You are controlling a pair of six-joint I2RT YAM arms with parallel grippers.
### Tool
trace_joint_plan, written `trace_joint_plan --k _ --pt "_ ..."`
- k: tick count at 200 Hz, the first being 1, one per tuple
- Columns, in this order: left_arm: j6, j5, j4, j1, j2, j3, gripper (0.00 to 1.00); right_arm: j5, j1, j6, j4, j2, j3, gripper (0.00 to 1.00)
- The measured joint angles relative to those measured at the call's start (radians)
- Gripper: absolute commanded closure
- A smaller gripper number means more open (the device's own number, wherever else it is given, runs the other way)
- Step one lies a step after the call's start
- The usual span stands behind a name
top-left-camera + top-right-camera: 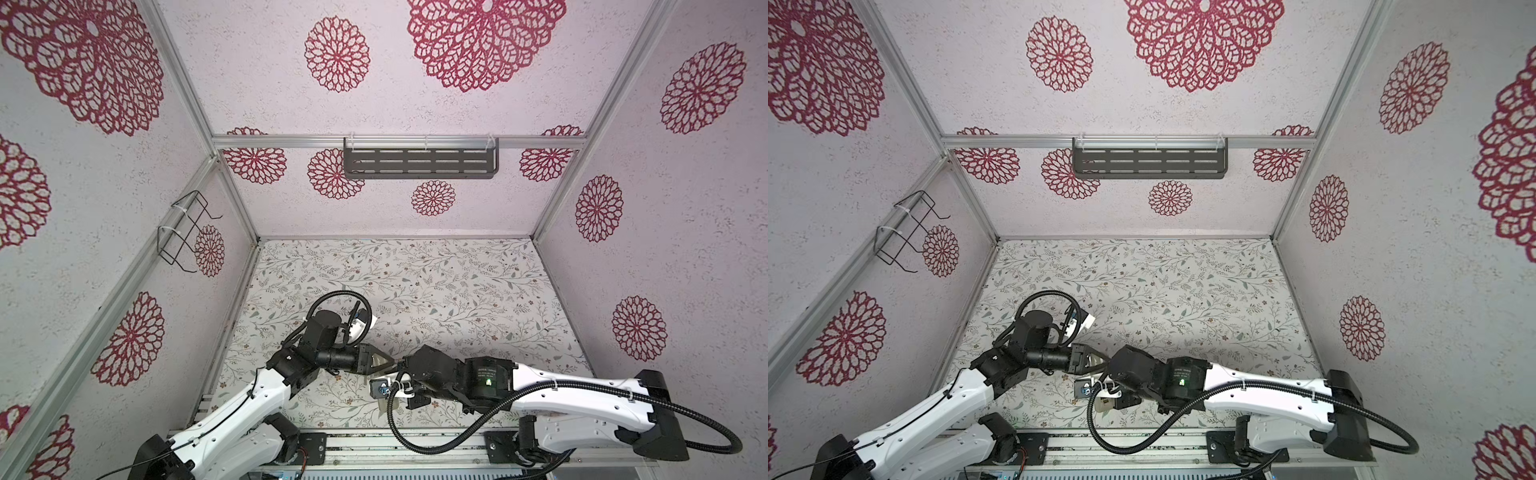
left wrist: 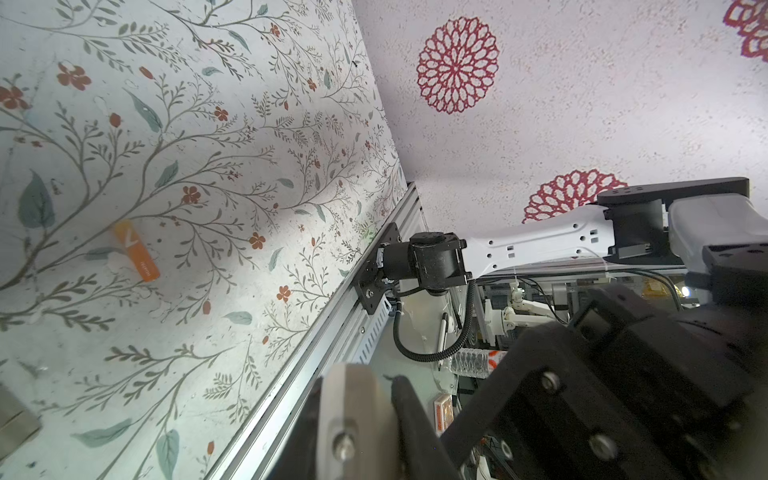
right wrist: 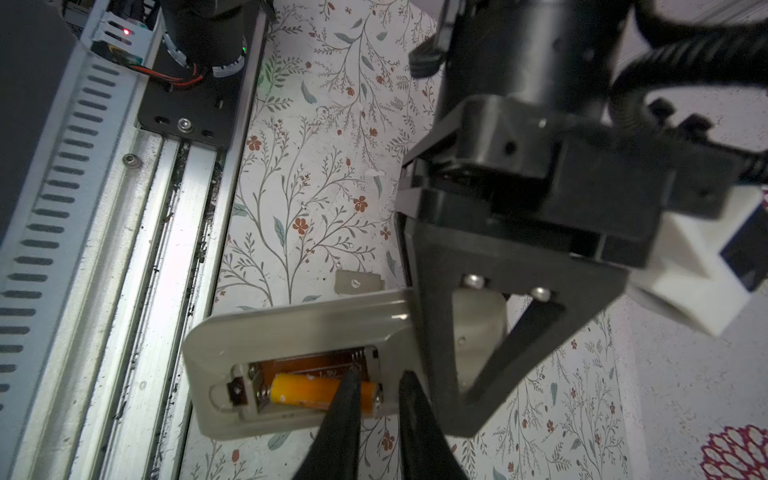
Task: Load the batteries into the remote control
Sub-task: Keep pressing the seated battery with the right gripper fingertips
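Left gripper (image 1: 382, 363) clamps the remote (image 3: 291, 328), lower middle of the right wrist view, bay open. First battery (image 3: 307, 392) lies inside. My right gripper (image 3: 380, 386) is narrow and empty, one tip over it. Step in hand: seating, I judge. Next move calls for fetching the second battery (image 2: 137, 251), on the table at the left of the left wrist view.

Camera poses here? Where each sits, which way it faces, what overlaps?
Top views: high above the front rail, facing down toward the back wall; left arm, right arm and left gripper show.
Left wrist: on the left arm, facing along the table, past a loose battery, to the right arm's base; own finger at the edge.
Right wrist: on the right arm, facing down at the remote control in the left gripper; right gripper at the seated battery.
Shared: top views and right wrist both show the left gripper.
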Motion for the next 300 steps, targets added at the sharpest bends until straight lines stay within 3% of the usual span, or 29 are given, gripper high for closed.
trace_joint_plan --k 119,213,300 --pt "0.0 -0.011 -0.001 0.0 0.0 0.0 1.0 0.0 0.002 0.0 -0.042 0.004 0.0 0.82" --pt "0.001 -0.014 -0.003 0.0 0.0 0.0 1.0 0.013 0.002 -0.001 -0.043 0.008 0.0 0.73" --pt "0.001 -0.014 -0.003 0.0 0.0 0.0 1.0 0.011 0.002 0.0 -0.045 0.008 0.0 0.76"
